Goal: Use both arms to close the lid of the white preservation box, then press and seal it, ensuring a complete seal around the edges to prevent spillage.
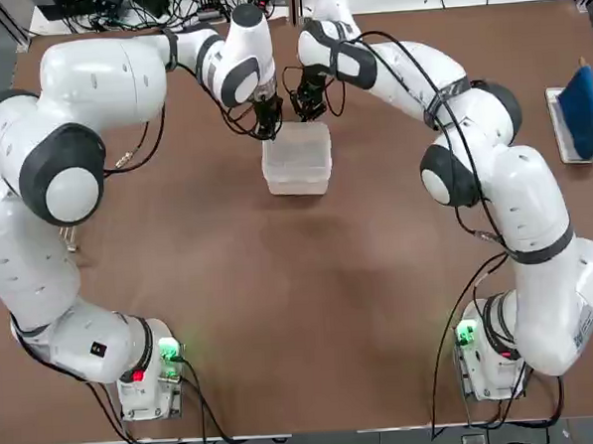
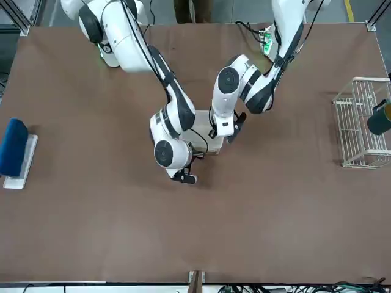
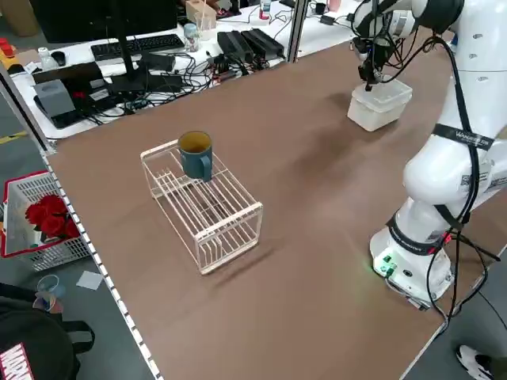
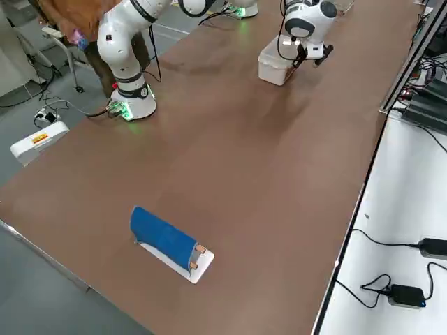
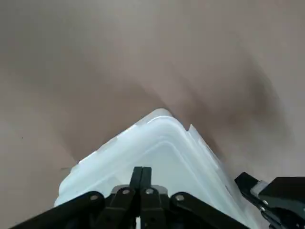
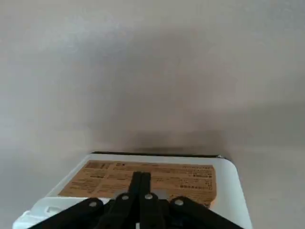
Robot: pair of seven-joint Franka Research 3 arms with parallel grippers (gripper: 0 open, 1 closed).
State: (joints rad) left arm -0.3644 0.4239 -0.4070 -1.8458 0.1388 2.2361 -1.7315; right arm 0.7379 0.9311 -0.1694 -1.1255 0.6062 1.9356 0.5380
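Observation:
The white preservation box (image 1: 297, 172) stands at the far middle of the table, and the lid (image 1: 298, 145) lies down on it. A brown label on the box's far side wall shows in the right wrist view. My left gripper (image 1: 268, 127) is shut, and its tips rest on the lid's far left corner (image 5: 159, 125). Just to its right, my right gripper (image 1: 308, 104) is shut too and points down at the box's far edge. In the front view both wrists cover most of the box (image 2: 213, 142). From the sides the box (image 3: 379, 107) (image 4: 274, 64) looks closed.
A white wire rack (image 3: 207, 207) with a teal mug (image 3: 196, 153) on it stands far out on my left. A blue object on a white base (image 1: 581, 118) lies at the right edge. Cables and desk gear line the table's far edge.

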